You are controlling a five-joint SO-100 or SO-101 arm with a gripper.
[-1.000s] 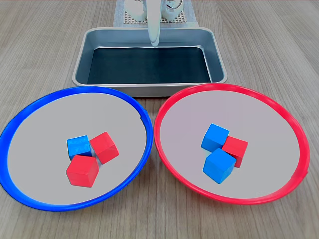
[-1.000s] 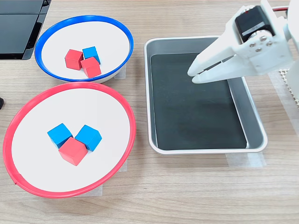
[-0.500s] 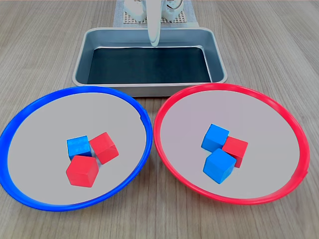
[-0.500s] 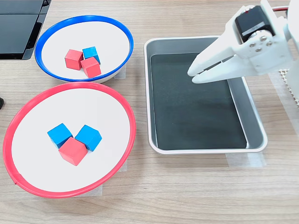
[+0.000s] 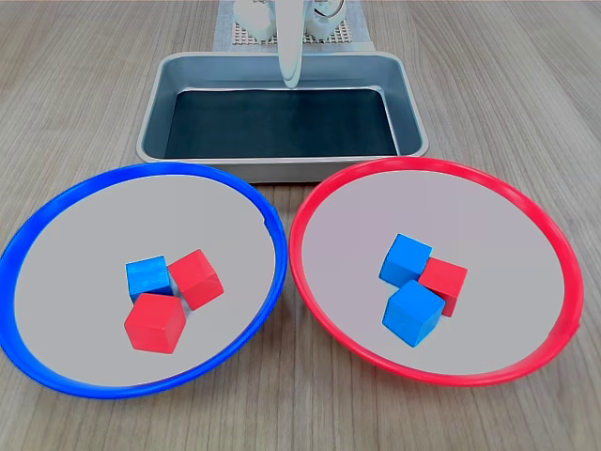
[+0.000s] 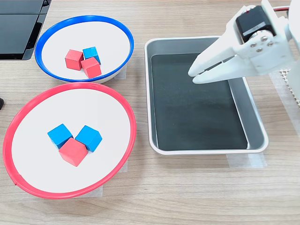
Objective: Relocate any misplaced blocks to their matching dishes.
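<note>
Seen in the first exterior view, left to right. On the pale wood-grain tabletop (image 5: 84,85) at the first exterior view's left sits the round shallow blue-rimmed plate with a pale grey inside (image 5: 56,207). It holds three small glossy plastic cubes bunched together and touching: one blue cube (image 5: 147,276), a red cube (image 5: 197,277) just to its right, and a second red cube (image 5: 155,322) nearer the camera. Behind and between the two plates lies the rectangular silver metal tray with a dark bottom (image 5: 282,167), nothing in it. Above the tray's far end hangs the white plastic pincer (image 5: 291,80), pointing down; in the second exterior view the pincer (image 6: 191,76) shows its two jaws drawn nearly together at the tips, a thin slit between them, gripping nothing and well apart from every cube. At the first exterior view's right sits the round shallow red-rimmed plate with a pale grey inside (image 5: 526,211), close beside the blue-rimmed one, rims almost meeting. It holds another touching cluster: a blue cube (image 5: 405,259) at the back, a red cube (image 5: 443,285) to its right, and a second blue cube (image 5: 412,314) in front.
</note>
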